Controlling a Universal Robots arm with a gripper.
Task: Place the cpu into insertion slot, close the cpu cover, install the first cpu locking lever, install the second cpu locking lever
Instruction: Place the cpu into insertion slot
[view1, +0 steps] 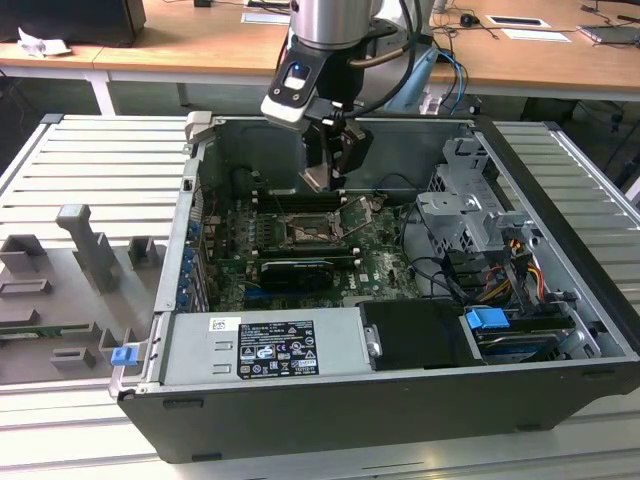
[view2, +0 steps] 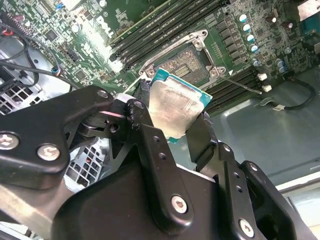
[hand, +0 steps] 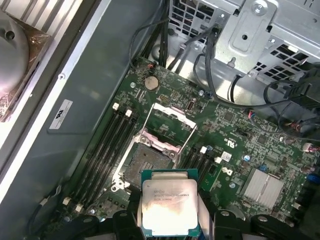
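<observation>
Exterior view: the tool hangs inside the open computer case, above the insertion slot and apart from it. Second wrist view: its black fingers pinch the cpu by two opposite edges, silvery face showing, with the bare slot beyond. First wrist view: the held cpu is near the slot, not in it, and the cpu cover stands swung open.

Holding the cpu face up between the dark fingers of the gripper, near the uncovered insertion slot on the green circuit board, cpu cover tilted open, black memory slots alongside
</observation>
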